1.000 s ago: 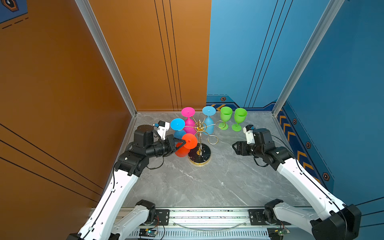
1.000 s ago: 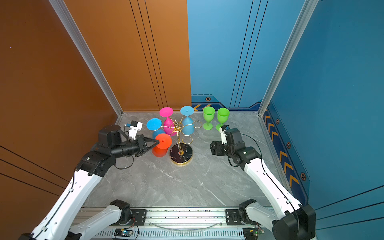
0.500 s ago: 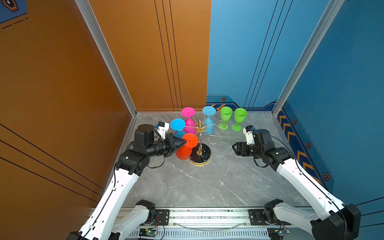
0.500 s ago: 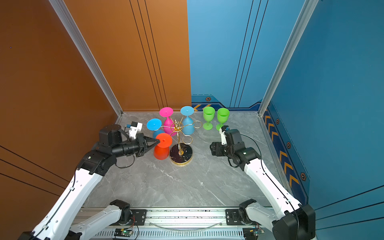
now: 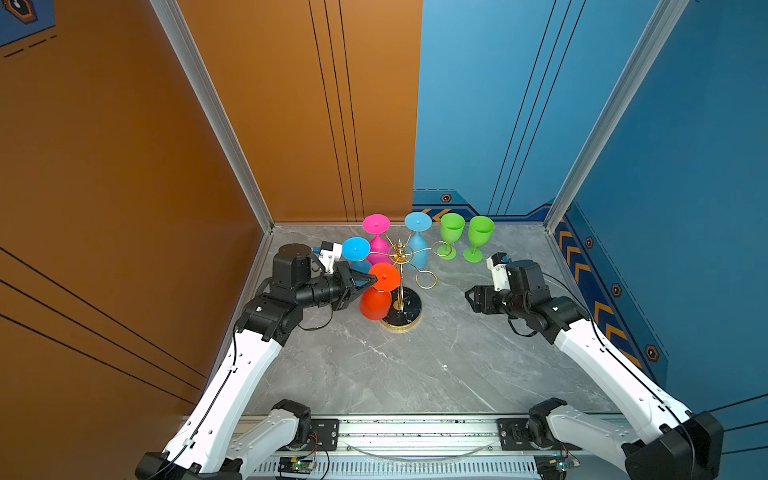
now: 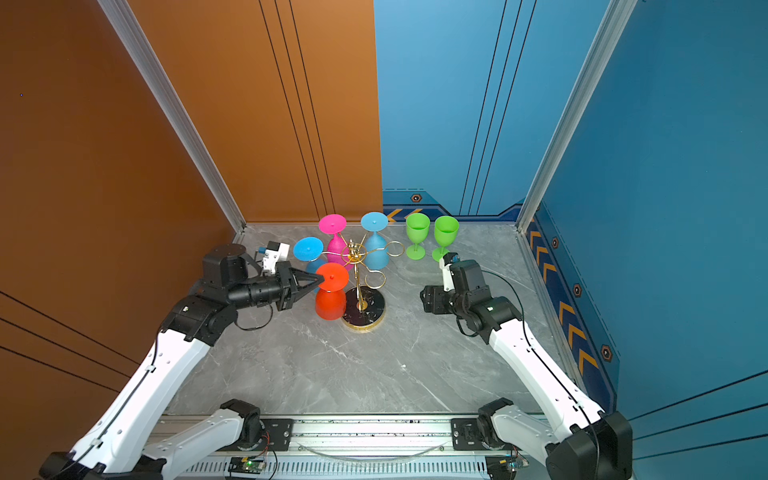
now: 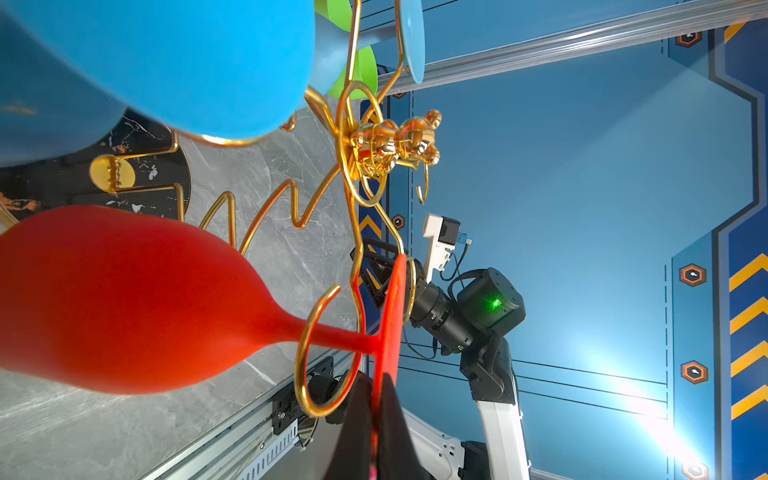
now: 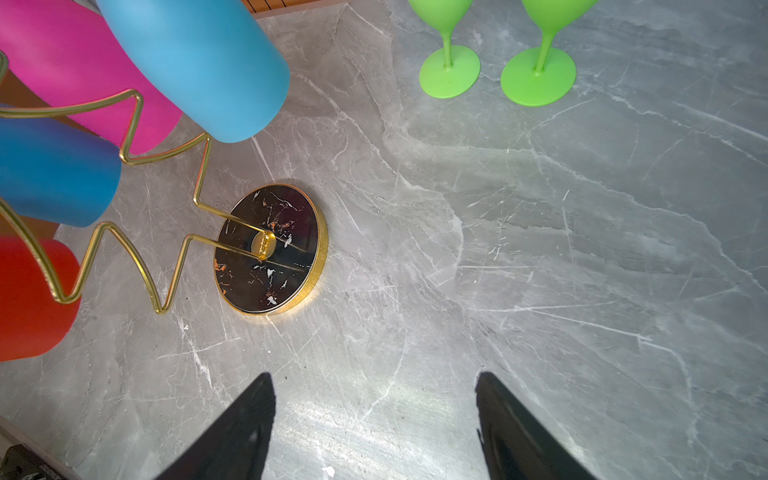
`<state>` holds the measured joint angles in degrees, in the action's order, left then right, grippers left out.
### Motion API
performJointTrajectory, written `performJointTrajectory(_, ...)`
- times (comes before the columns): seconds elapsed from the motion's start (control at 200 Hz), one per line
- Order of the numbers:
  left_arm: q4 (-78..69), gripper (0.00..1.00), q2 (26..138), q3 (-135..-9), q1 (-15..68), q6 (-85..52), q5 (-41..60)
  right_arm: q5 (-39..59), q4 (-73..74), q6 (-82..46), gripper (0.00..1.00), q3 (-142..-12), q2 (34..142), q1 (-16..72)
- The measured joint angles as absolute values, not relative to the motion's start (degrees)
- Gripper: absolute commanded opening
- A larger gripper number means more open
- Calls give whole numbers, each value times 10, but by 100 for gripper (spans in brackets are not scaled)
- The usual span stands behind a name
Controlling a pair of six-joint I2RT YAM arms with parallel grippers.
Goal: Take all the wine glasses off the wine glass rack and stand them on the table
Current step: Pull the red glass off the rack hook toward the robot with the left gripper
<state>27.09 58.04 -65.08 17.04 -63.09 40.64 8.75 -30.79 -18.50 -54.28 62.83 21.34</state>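
1. The red wine glass (image 5: 376, 302) is hanging bowl-down on the wine glass rack (image 5: 409, 313), on the side facing the left arm. In the left wrist view its stem is passing through a gold loop (image 7: 297, 374) of the rack.
2. The left jaws are reaching in level from the left and are pinching the rim of the red wine glass's round foot, closed tight on it.
3. I cannot quite tell whether that foot is resting on the loop or sitting just clear of it.
4. The right jaws are standing wide apart and holding nothing. They are hovering over bare desk (image 5: 415, 365) to the right of the rack, well apart from it.
5. A pink glass (image 5: 376, 243) and two blue glasses (image 5: 356, 249) (image 5: 417, 254) are hanging upside down on other arms of the rack.
6. Two green glasses (image 5: 452, 228) (image 5: 481, 230) are standing upright on the desk near the back wall, to the right of the rack.
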Motion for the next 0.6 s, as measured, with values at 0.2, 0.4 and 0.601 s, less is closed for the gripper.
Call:
performJointTrajectory(0.2,262,0,592,-660,170,-640,413,88,-307,-185,78,-537,628,213)
performJointTrajectory(0.4,249,0,604,-664,170,-646,412,88,-307,-185,78,-536,627,213)
performJointTrajectory(0.601,246,0,608,-664,170,-646,406,88,-305,-185,78,-535,624,211)
